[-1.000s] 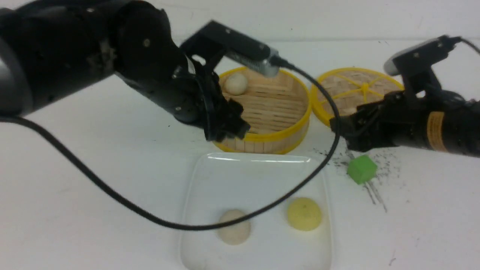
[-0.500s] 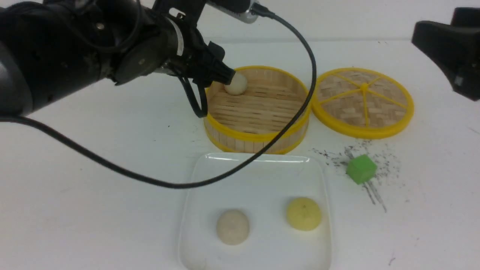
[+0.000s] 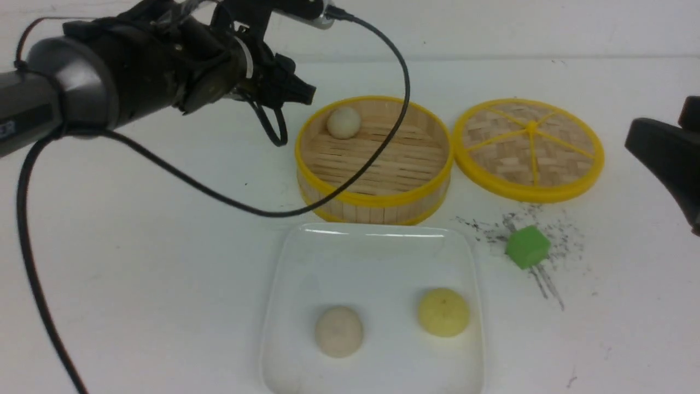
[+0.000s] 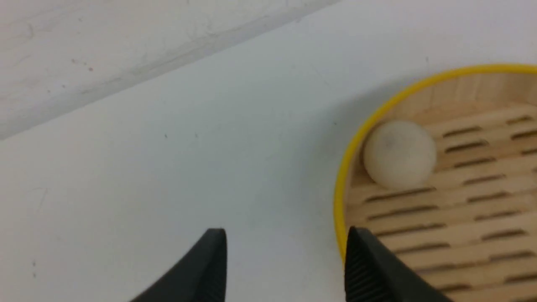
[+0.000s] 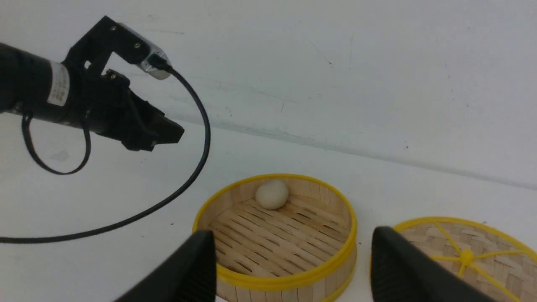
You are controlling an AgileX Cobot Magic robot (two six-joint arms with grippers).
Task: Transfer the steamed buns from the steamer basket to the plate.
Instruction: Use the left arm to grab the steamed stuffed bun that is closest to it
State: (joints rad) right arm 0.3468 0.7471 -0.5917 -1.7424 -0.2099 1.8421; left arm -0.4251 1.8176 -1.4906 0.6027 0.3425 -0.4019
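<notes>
One off-white steamed bun (image 3: 344, 122) lies in the steamer basket (image 3: 377, 205) against its far-left wall; it also shows in the left wrist view (image 4: 399, 153) and the right wrist view (image 5: 272, 194). An off-white bun (image 3: 339, 331) and a pale yellow bun (image 3: 443, 312) lie on the white plate (image 3: 377, 251). My left gripper (image 3: 298, 93) hangs open and empty above the table, just left of the basket's far rim (image 4: 348, 167). My right gripper (image 5: 293, 247) is open and empty; only part of that arm (image 3: 664, 153) shows at the right edge of the front view.
The flat woven lid (image 3: 529, 148) lies right of the basket. A green cube (image 3: 527, 247) sits on dark scuff marks right of the plate. The left arm's black cable (image 3: 350, 180) loops over the basket's front-left rim. A white wall stands behind the table.
My left gripper stayed high above the table and drew back left without the bun. My right arm pulled away to the right edge.
</notes>
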